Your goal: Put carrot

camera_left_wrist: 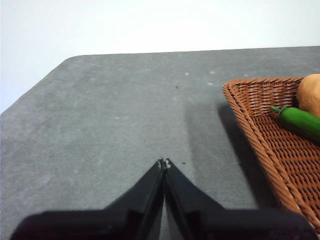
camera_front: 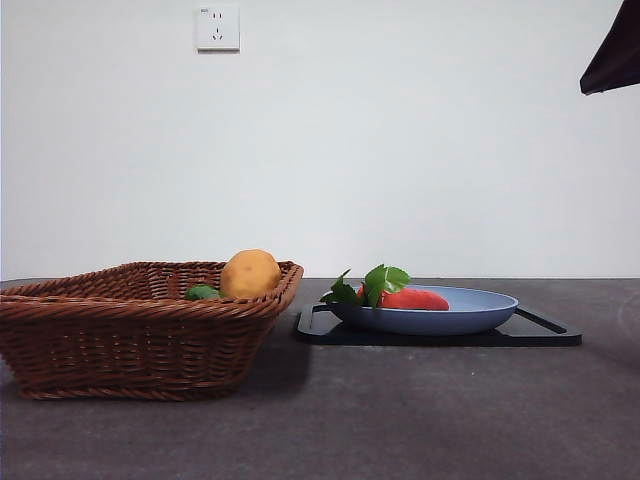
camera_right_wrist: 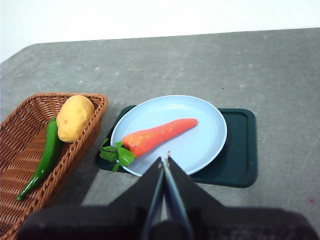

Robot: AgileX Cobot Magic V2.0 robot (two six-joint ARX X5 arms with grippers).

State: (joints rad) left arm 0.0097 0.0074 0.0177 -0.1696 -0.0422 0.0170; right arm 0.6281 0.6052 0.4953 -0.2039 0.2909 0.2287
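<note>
Soft, even light is falling from above, leaving the wall pale and flat. The basket is casting a dim, blurred shadow on the grey table. The carrot is showing faint glossy highlights. Both wrist views are looking slightly hazy, the near black jaws staying featureless.

Reddish-orange carrot, pale blue plate, dark green tray, brown woven basket.
</note>
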